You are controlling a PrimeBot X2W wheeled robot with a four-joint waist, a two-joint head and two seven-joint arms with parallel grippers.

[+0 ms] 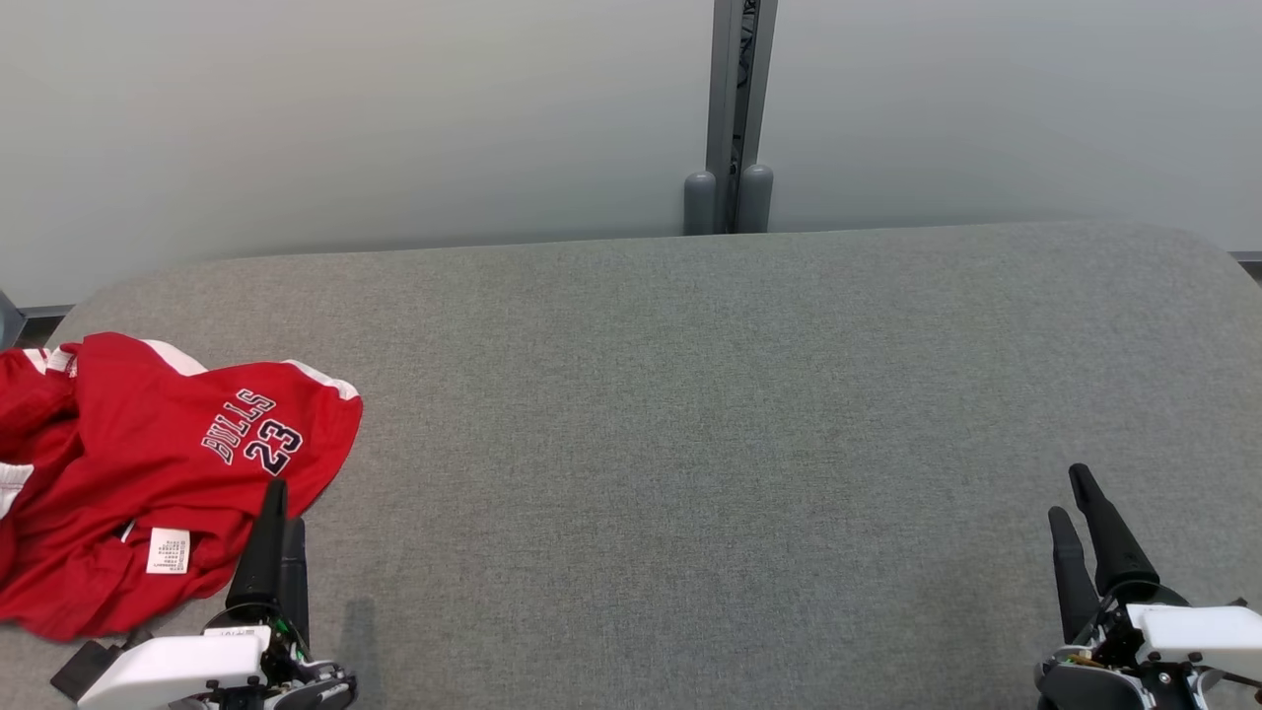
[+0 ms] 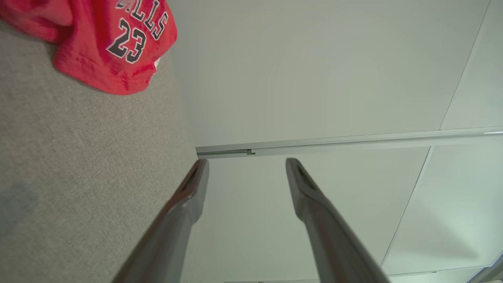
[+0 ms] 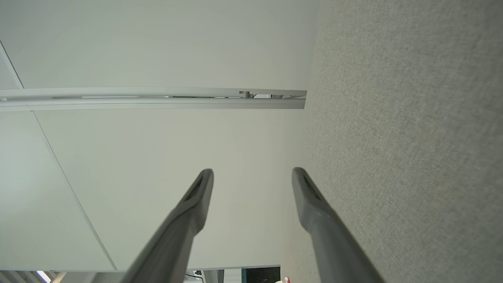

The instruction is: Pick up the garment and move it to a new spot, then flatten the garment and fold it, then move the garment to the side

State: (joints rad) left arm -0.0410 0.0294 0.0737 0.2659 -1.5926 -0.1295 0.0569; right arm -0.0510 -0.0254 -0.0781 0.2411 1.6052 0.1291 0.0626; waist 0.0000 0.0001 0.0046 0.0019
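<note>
Red basketball jersey, white-trimmed, lettered BULLS 23 (image 1: 148, 473): lies crumpled at the left end of the grey fabric-covered table (image 1: 690, 414) and runs off the head view's left edge.

Left gripper (image 1: 285, 505): long dark fingers spread, empty, at the jersey's near right edge. No contact.

Right gripper (image 1: 1069, 493): fingers likewise spread, empty, well apart from the cloth.

Step in hand, as judged: first pick-up.

Handling note: the left arm should pinch a thick fold rather than the white sewn label (image 1: 168, 550), then lift the jersey clear before carrying it toward the bare middle.
</note>
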